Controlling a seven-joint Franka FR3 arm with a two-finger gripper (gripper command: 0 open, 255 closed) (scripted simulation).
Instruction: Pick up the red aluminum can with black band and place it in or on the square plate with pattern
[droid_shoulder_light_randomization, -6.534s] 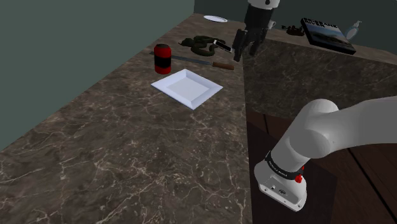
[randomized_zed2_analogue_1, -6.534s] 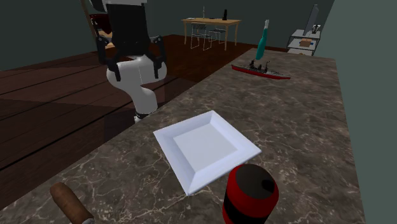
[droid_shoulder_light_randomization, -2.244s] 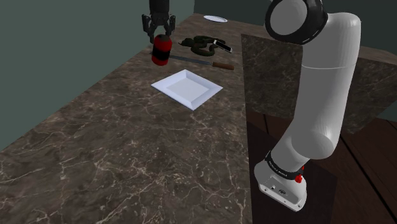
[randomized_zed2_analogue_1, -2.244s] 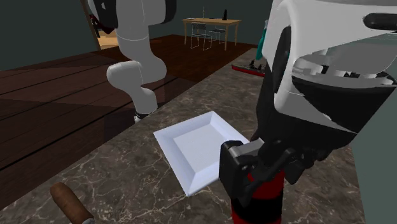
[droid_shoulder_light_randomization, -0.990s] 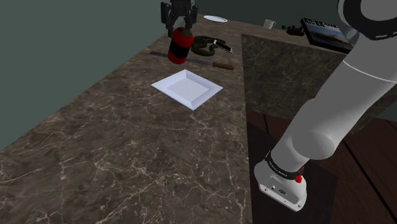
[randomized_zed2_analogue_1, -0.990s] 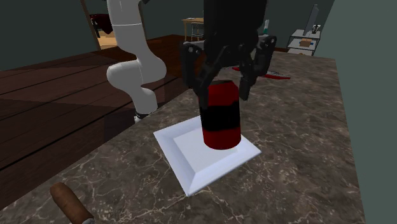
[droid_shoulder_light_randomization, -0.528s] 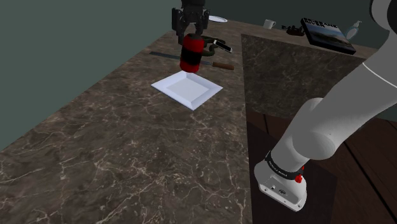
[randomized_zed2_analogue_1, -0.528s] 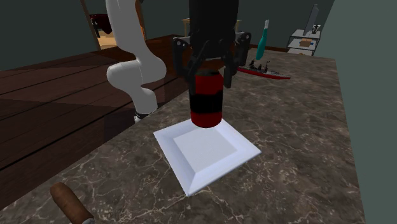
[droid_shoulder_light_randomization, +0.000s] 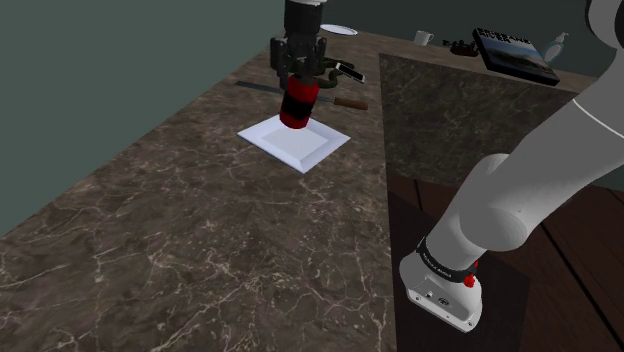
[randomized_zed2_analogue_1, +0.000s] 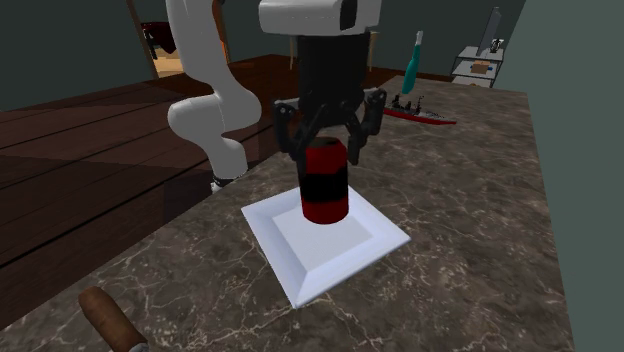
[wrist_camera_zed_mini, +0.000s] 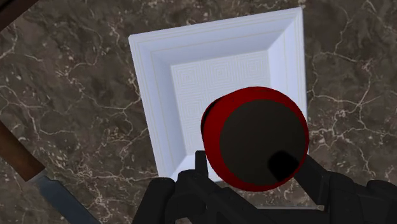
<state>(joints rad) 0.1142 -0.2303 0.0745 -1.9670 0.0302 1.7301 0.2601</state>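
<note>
Looking from the second exterior view's left, what lies around the plate?

Dark wood floor well to the plate's left, then the brown, marble-look counter that bears the plate. Off the plate's left side, nearer the camera, lies a knife with its brown handle showing. Far beyond the plate stands a dining table. To the right of that, on the counter, sits a model ship with a red hull, and behind it a teal bottle.

And the can?

Red, with a broad black band round its middle and a dark top inside a red rim. It is held tilted over the plate's flat middle, where the wrist view shows a faint key pattern on the white.

What has hold of it?

The gripper. Its black fingers are closed against the can's upper part, one on each side, clasping it.

Anything you cannot make out?

Whether the can's base touches the plate or hangs just above it. In the wrist view the can hides the fingertips and part of the plate's rim, and the knife is cut off at the picture's edge.
</note>
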